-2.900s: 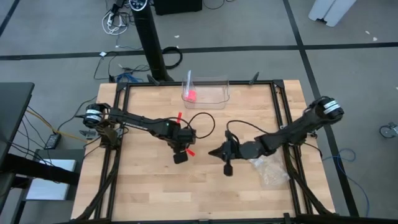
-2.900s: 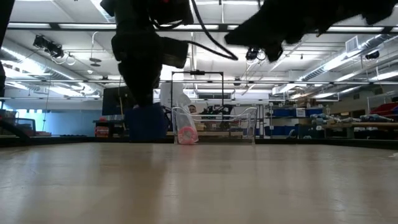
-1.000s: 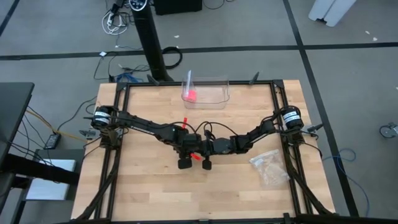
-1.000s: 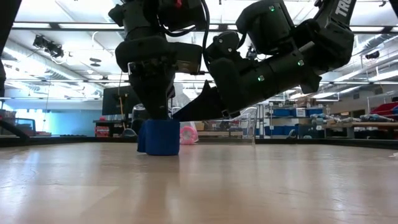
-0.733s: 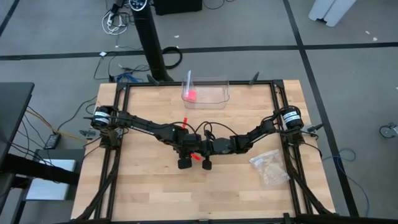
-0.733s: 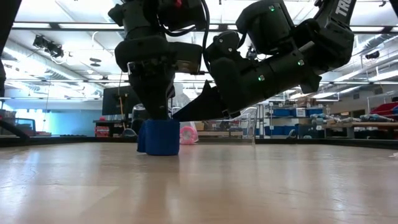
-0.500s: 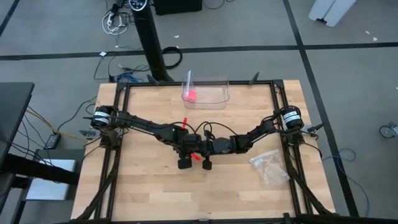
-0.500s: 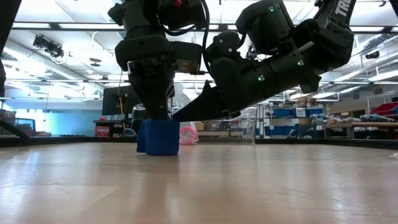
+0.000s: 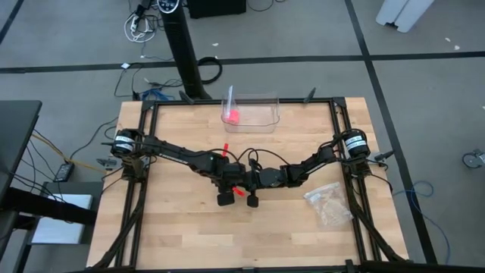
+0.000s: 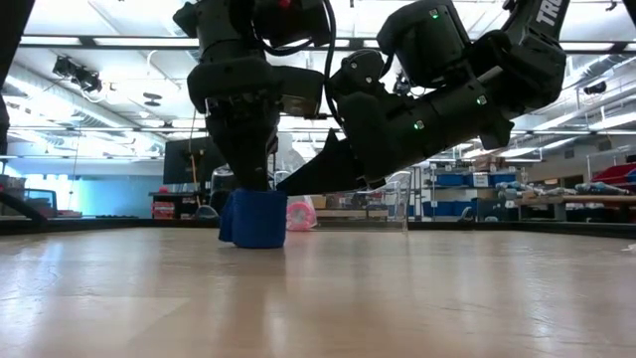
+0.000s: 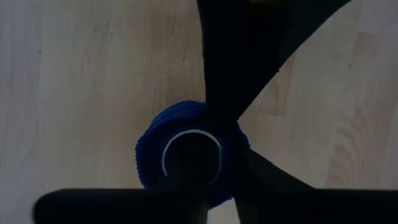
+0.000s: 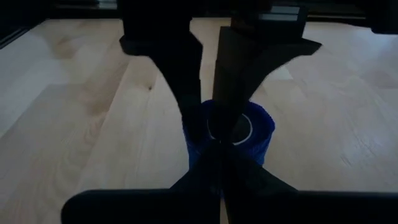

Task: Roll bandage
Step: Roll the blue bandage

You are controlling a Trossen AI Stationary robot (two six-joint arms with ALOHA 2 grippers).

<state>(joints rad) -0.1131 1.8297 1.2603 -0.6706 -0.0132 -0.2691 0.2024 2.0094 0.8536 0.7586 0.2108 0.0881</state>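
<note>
The bandage (image 10: 255, 219) is a small blue cylinder with a white inner ring (image 11: 189, 134). It stands on end on the wooden table near its middle. My left gripper (image 10: 250, 184) comes down on it from above and is shut on it. My right gripper (image 10: 286, 187) slants in from the table's right with its fingers shut and their tip at the roll's top edge. In the high view both gripper bodies (image 9: 236, 184) hide the roll. My left gripper has one finger (image 12: 229, 93) in the roll's hollow core and one finger (image 12: 180, 81) outside, with the roll's wall (image 12: 200, 124) between them. The fingers point straight down. The roll stands upright with its lower end on the table. My right gripper's shut fingertips reach the roll's top rim (image 10: 278, 196) on the side toward the table's right, slanting down from the right. I cannot tell whether they touch it.
A clear plastic container (image 9: 261, 114) with a small pink object (image 9: 232, 116) stands at the table's far edge. A clear plastic bag (image 9: 327, 203) lies near the right edge. Bare wood lies toward the near edge (image 9: 227, 235).
</note>
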